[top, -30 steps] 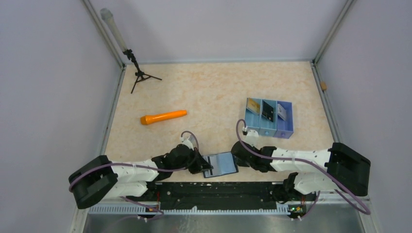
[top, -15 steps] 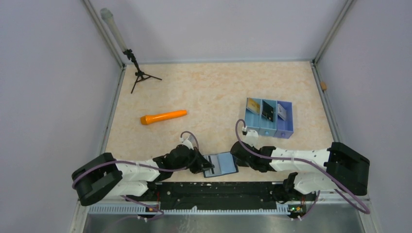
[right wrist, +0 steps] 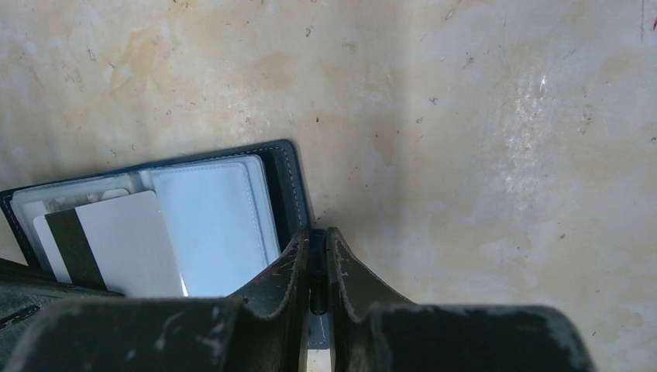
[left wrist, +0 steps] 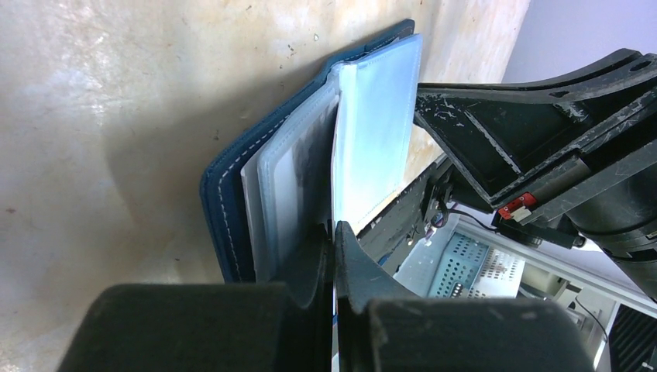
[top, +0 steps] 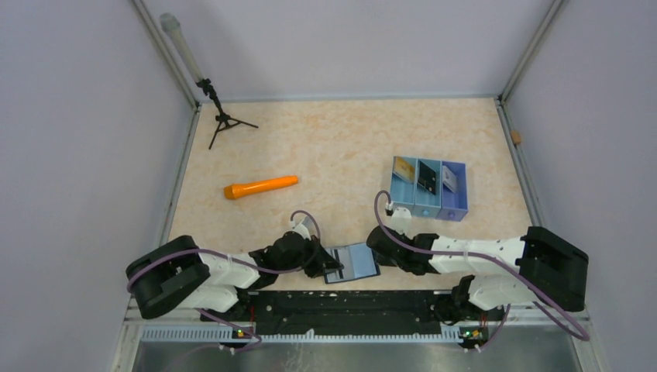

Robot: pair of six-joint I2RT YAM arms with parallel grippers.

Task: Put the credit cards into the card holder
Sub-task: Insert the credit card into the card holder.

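The navy card holder (top: 360,262) lies open near the table's front edge, pale blue inside (right wrist: 209,217), its blue cover at the left in the left wrist view (left wrist: 225,178). My left gripper (top: 329,266) (left wrist: 335,229) is shut on a white card with a black stripe (right wrist: 116,240) (left wrist: 376,132), which lies over the holder's left half. My right gripper (top: 378,254) (right wrist: 314,240) is shut on the holder's right cover edge. Other credit cards stand in a blue tray: a gold one (top: 403,168), a black one (top: 427,177) and a pale one (top: 449,180).
The blue three-compartment tray (top: 457,205) sits right of centre. An orange cylinder-shaped object (top: 260,187) lies left of centre. A small black tripod with a grey tube (top: 221,118) stands at the back left corner. Walls close in the table on three sides.
The left arm's elbow and rear links have swung to the right, while its gripper stays at the holder. The right arm and the holder have hardly moved.
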